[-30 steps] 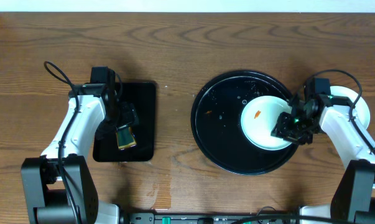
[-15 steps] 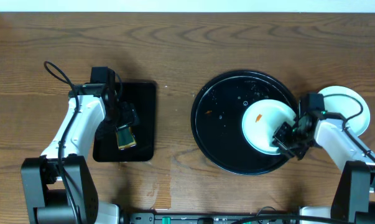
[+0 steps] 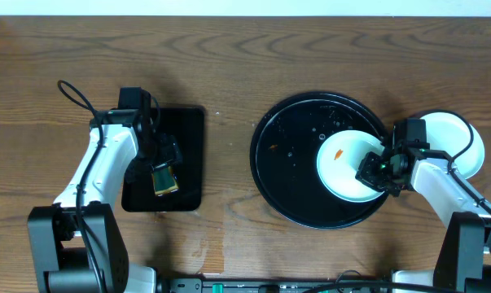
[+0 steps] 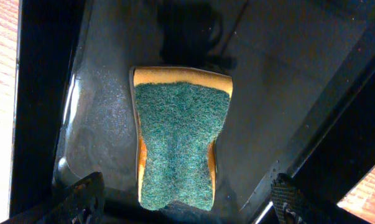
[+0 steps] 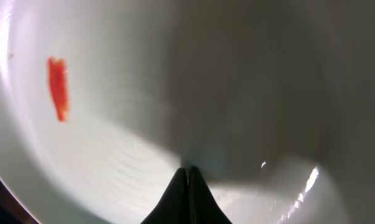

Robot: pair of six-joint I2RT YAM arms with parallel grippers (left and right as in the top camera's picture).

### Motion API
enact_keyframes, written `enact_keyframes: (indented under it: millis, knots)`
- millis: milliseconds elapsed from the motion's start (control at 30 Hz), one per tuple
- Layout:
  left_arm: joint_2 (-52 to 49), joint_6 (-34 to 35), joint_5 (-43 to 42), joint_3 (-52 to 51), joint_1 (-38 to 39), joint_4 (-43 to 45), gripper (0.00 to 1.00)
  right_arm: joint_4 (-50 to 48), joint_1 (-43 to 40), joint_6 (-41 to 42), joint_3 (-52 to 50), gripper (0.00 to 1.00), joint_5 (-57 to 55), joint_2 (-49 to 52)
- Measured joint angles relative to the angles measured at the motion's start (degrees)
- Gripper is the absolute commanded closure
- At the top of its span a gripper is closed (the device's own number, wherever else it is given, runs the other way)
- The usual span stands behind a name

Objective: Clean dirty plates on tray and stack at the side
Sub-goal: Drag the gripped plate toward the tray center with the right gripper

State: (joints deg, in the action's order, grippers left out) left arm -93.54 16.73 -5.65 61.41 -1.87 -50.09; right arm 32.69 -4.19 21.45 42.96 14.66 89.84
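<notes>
Since a second ago my right pincer [image 3: 381,165] has slid a little down the right edge of the tray [image 3: 287,167], and the plate [image 3: 343,163] has shifted slightly with it. That arm now covers less of the side plate [image 3: 453,134], which sits on the table [image 3: 229,65] just right of the tray.

Right pincer [image 5: 188,177] is closed, with only a hairline between the tips, right against the plate's [image 5: 112,143] inner face. Whether it pinches the rim I cannot tell. The plate lies on the right half of the tray, with an orange smear [image 5: 58,87] on its left part.

Left pincer [image 4: 190,199] has not moved. It is spread wide over the small tray [image 4: 280,74] with the fingers well apart, and the sponge [image 4: 181,143] lies green side up between them, touching neither.
</notes>
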Motion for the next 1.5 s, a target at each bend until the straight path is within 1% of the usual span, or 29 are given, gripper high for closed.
enact_keyframes:
  millis: [67, 133, 233, 300, 433, 567, 733, 900, 1067, 1167, 1233, 1333, 1433, 1500]
  knots:
    - [0.0, 0.0, 0.0, 0.0, 0.0, 0.0, 0.14, -0.63, 0.0, -4.68, -0.07, 0.98, 0.52, 0.0]
    - [0.0, 0.0, 0.0, 0.0, 0.0, 0.0, 0.14, -0.66, 0.0, -8.26, -0.07, 0.84, 1.33, 0.04]
    - [0.0, 0.0, 0.0, 0.0, 0.0, -0.02, 0.14, 1.46, -0.02, -10.14, 0.07, 0.7, 4.48, 0.07]
    - [0.0, 0.0, 0.0, 0.0, 0.0, 0.0, 0.14, 3.63, 0.0, -9.09, 0.17, 0.65, 7.76, 0.07]
    - [0.0, 0.0, 0.0, 0.0, 0.0, -0.02, 0.14, 9.86, 0.0, -4.9, 1.92, 0.62, 13.53, 0.17]
    - [0.0, 0.0, 0.0, 0.0, 0.0, 0.0, 0.14, 16.98, 0.0, 1.77, 3.69, 0.62, 15.63, 0.09]
    - [0.0, 0.0, 0.0, 0.0, 0.0, 0.0, 0.14, 20.26, 0.0, 7.69, 3.72, 0.61, 13.2, 0.09]
    - [0.0, 0.0, 0.0, 0.0, 0.0, 0.0, 0.14, 19.78, 0.0, 13.55, 3.74, 0.6, 5.62, 0.09]
    - [0.0, 0.02, 0.0, 0.0, 0.0, 0.0, 0.14, 16.9, 0.0, 16.96, 3.39, 0.64, -1.44, 0.09]
    - [0.0, 0.0, 0.0, 0.0, 0.0, 0.0, 0.14, 15.96, 0.04, 17.64, 3.26, 0.78, -4.31, 0.09]
    - [0.0, 0.0, 0.0, 0.0, 0.0, 0.0, 0.14, 15.1, 0.31, 18.14, 3.15, 0.9, -6.43, 0.09]
    - [0.0, 0.0, 0.0, 0.0, 0.0, 0.0, 0.14, 11.17, 0.94, 16.39, 2.91, 0.98, -8.74, 0.09]
    - [0.0, 0.0, 0.0, 0.0, 0.0, 0.0, 0.14, 6.51, 0.96, 12.0, 2.95, 0.99, -9.22, 0.09]
    - [0.0, 0.0, 0.0, 0.0, 0.0, 0.0, 0.14, 5.4, 0.96, 8.98, 2.95, 0.99, -9.18, 0.09]
